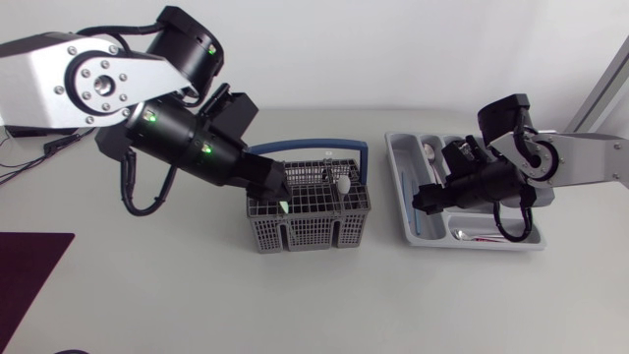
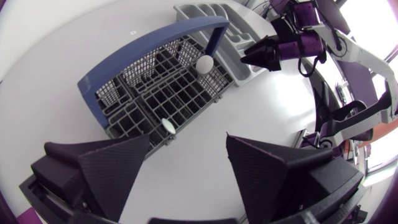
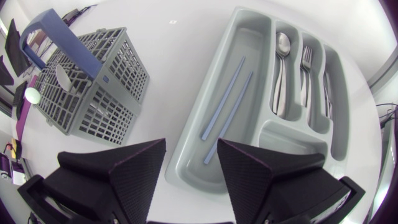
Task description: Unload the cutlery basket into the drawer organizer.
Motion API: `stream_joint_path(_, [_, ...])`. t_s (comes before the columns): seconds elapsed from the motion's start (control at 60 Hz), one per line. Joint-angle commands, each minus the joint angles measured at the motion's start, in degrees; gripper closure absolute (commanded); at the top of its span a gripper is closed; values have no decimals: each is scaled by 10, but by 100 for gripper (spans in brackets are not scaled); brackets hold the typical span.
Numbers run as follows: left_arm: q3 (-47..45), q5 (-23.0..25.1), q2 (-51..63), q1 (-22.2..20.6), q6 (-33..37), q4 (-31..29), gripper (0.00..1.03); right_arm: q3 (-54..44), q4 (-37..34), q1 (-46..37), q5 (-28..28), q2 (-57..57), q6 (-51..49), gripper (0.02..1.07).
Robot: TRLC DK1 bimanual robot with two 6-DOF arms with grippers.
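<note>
Left claw (image 1: 281,197) wide, empty, over my basket (image 1: 310,234) mid-frame, two pieces (image 1: 344,183) still inside; right claw (image 1: 428,198) wide, empty, over organizer (image 1: 397,147) at right, holding chopsticks (image 3: 227,93), spoon (image 3: 283,46), fork (image 3: 306,59): I'd say mostly done

The cutlery basket (image 1: 310,231), grey with a blue handle (image 1: 316,147), is located near the middle of the desk (image 1: 197,305). A white-headed utensil (image 1: 344,183) is held upright in its right rear section. The left gripper (image 1: 279,193) is positioned over the basket's left side, its arm entering from the desk's left rear.

The grey drawer organizer (image 1: 397,157) is placed to the right of the basket, apart from it. A spoon (image 1: 429,152) is seen in a rear compartment, and thin blue chopsticks (image 1: 405,197) lie in the long left compartment. The right gripper (image 1: 425,200) is held over the organizer's left half.

A dark mat (image 1: 29,280) lies at the desk's front left corner.
</note>
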Motion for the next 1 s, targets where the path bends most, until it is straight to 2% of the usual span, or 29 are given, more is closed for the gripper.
stream_joint_path(0.0, [16,-15,9,-18,-16,13,5,-13,3,0,2,-10,-8,46])
stream_joint_path(0.067, [-11,-27,-9,-27,-17,54,5,-16,5,2,7,-11,-8,46])
stream_joint_path(0.133, [-39,-43,-26,-24,-54,102,5,-18,7,3,8,-12,-8,46])
stream_joint_path(0.167, [-29,-66,-19,-23,-60,84,5,-20,8,4,9,-13,-8,46])
stream_joint_path(0.2, [-19,-109,-13,-28,-72,63,5,-21,9,4,9,-13,-8,46])
stream_joint_path(0.267, [-21,-173,-13,-42,-82,66,5,-23,9,4,9,-16,-8,46])
stream_joint_path(0.4, [-25,-203,-6,-66,-142,64,5,-26,10,5,9,-19,-8,46])
stream_joint_path(0.483, [-18,-203,4,-73,-175,51,8,-28,11,5,10,-19,-8,46])
stream_joint_path(0.617, [41,-173,76,-76,-220,-41,8,-30,15,7,15,-19,-8,46])
stream_joint_path(0.683, [47,-165,91,-77,-235,-46,8,-31,17,9,15,-19,-8,46])
stream_joint_path(0.883, [70,-70,122,-39,-271,-59,9,-36,23,13,15,-17,-8,46])
stream_joint_path(0.983, [79,-58,127,-26,-279,-58,12,-38,28,13,15,-13,-8,46])
